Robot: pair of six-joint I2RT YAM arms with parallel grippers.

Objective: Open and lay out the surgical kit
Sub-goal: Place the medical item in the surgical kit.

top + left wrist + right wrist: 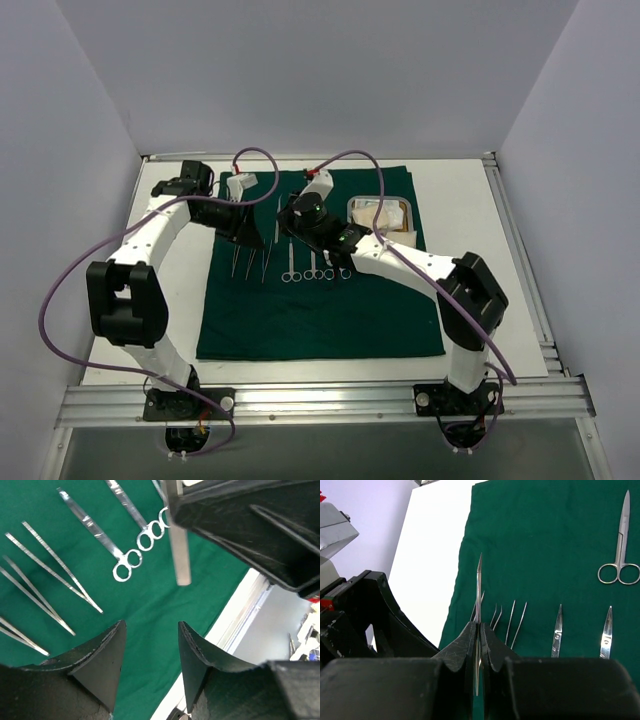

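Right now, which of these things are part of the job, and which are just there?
Part of the job: green cloth, steel tray, row of forceps, scissors, single scalpel pinched in the right gripper.
Just there: purple cables, metal rail, white table.

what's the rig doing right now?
The dark green cloth drape lies spread flat on the white table, with slim silver forceps and silver ring-handled scissors laid in a row on it. The right claw is shut on one thin silver instrument. The left claw is open and empty, hovering over the cloth beside the forceps. The rectangular steel tray sits on the cloth's far part.
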